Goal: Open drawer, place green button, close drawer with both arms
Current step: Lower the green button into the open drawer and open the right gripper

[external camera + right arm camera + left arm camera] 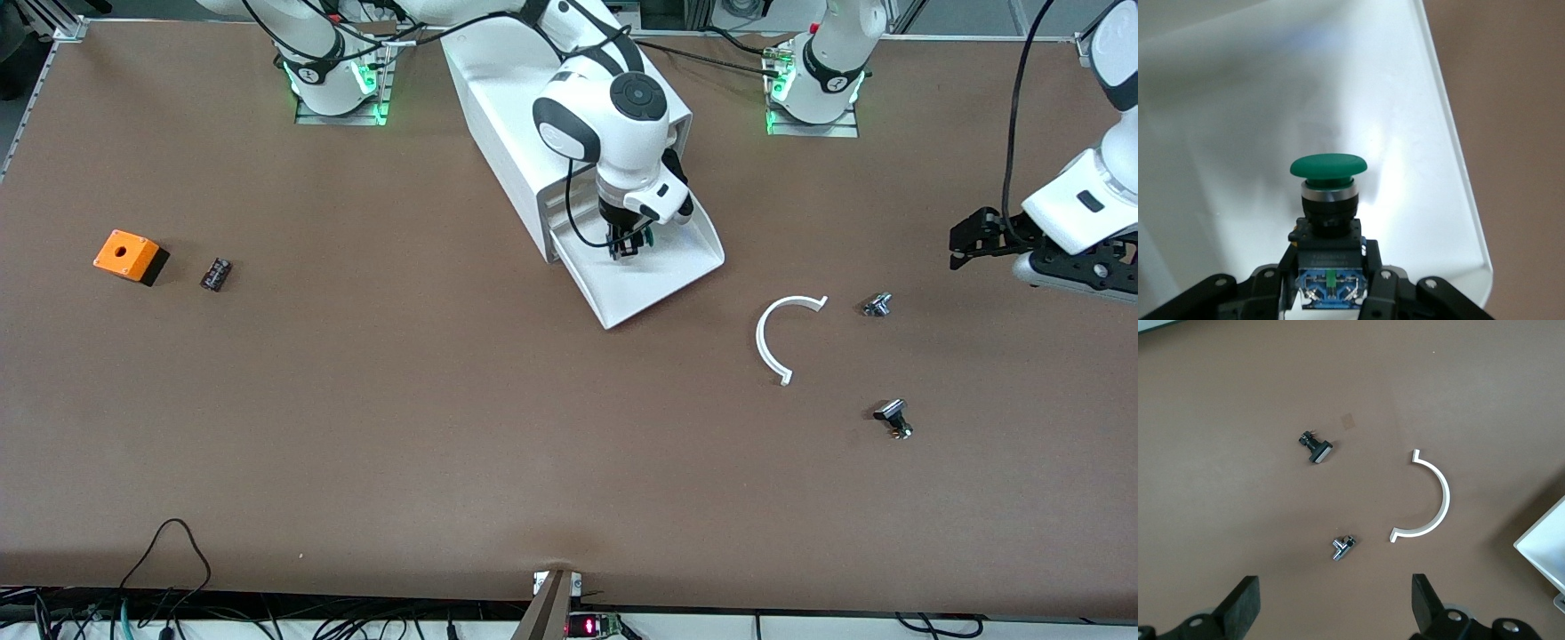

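Observation:
The white cabinet stands between the arms' bases. Its bottom drawer is pulled out toward the front camera. My right gripper is inside the open drawer and shut on the button. In the right wrist view the fingers clamp the button's black body and bluish base, and the green cap points sideways over the drawer's white floor. My left gripper is open and empty, waiting over the table at the left arm's end. It also shows in the left wrist view.
A white arc-shaped piece and two silver-and-black small parts lie between the drawer and my left gripper. An orange box and a small black-brown block lie toward the right arm's end.

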Robot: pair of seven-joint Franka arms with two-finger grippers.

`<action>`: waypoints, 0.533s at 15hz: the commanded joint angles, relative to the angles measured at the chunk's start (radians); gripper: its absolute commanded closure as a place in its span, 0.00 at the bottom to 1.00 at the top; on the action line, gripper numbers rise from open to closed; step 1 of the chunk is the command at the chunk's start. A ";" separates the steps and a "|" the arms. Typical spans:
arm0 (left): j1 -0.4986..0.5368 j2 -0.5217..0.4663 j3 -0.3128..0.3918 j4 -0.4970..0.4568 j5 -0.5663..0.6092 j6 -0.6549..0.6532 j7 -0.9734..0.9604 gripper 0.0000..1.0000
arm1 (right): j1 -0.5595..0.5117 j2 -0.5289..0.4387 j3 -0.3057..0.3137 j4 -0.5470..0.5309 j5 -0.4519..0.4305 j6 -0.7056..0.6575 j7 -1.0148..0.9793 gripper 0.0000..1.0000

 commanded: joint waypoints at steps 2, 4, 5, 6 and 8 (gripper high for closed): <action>-0.012 0.014 -0.001 0.029 0.030 -0.028 -0.039 0.00 | -0.008 0.071 0.007 0.069 -0.014 0.012 -0.008 0.45; -0.013 0.016 0.004 0.029 0.027 -0.028 -0.041 0.00 | -0.010 0.072 0.004 0.072 -0.008 0.022 0.000 0.00; -0.012 0.016 0.010 0.029 0.021 -0.028 -0.035 0.00 | -0.008 0.069 0.004 0.081 -0.008 0.017 0.021 0.00; -0.010 0.017 0.012 0.029 0.020 -0.028 -0.036 0.00 | -0.008 0.066 0.004 0.106 -0.009 0.002 0.047 0.00; -0.004 0.019 0.027 0.029 0.008 -0.031 -0.036 0.00 | -0.007 0.061 -0.001 0.165 -0.011 -0.070 0.061 0.00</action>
